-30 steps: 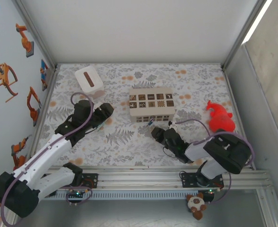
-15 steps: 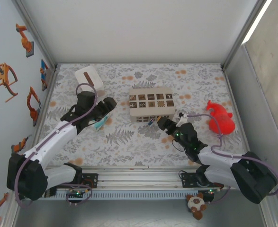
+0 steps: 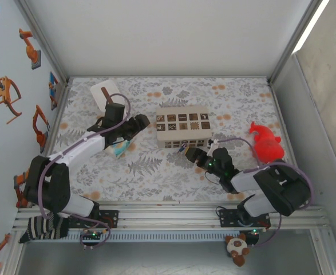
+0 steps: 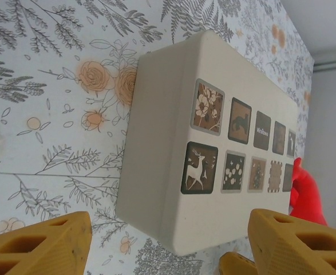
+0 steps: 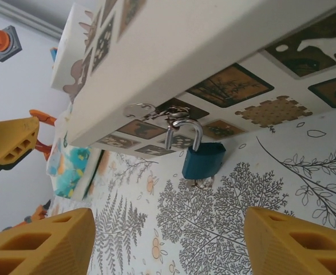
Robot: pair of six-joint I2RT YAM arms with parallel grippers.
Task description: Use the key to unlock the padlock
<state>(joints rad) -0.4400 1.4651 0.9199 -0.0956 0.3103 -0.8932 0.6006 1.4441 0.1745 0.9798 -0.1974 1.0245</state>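
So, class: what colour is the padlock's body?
The padlock is dark blue; it shows best in the right wrist view.

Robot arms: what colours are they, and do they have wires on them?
The left arm and the right arm are white tubes with chunky black joints, each with a looping purple cable. The left pincer and the right pincer look black from above; close up, their fingers are yellow-orange with hollow cut-outs.

The padlock (image 5: 204,161) is blue, the box (image 4: 156,137) cream with brown tiles, the tablecloth (image 4: 53,114) printed with grey ferns.
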